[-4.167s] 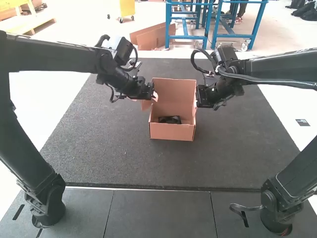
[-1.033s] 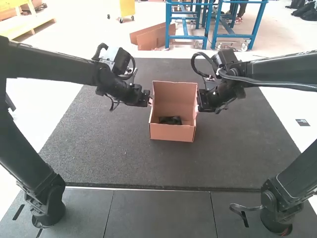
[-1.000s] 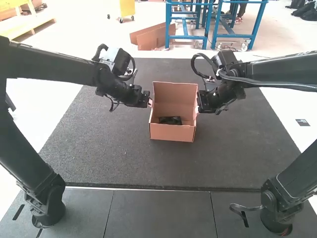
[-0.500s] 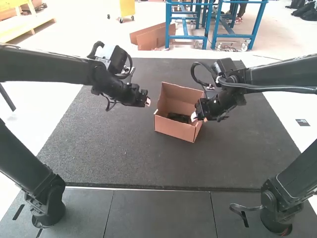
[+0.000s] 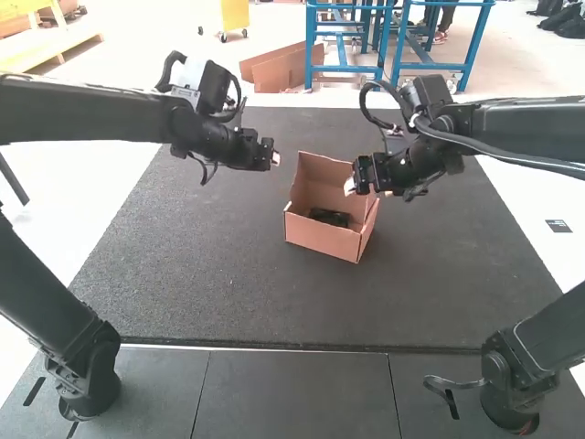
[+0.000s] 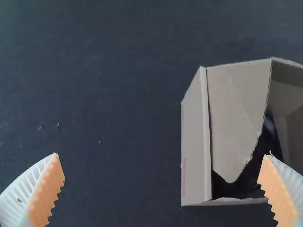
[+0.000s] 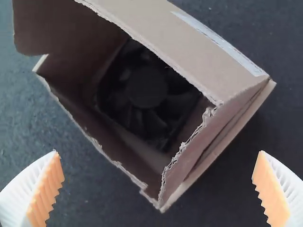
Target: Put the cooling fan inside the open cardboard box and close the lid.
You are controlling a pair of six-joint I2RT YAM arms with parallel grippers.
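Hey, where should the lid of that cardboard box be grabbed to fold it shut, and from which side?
Grip the lid by its free top edge, near the middle. It is a thin panel standing upright at the far side of the cardboard box, so fingers coming down from above can likely straddle it, then swing it toward the near wall over the cooling fan.

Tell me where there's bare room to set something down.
The dark mat lies bare from the cardboard box to its near edge, and toward both side edges. Crowded: beside the box's top, where the left gripper and right gripper hang.
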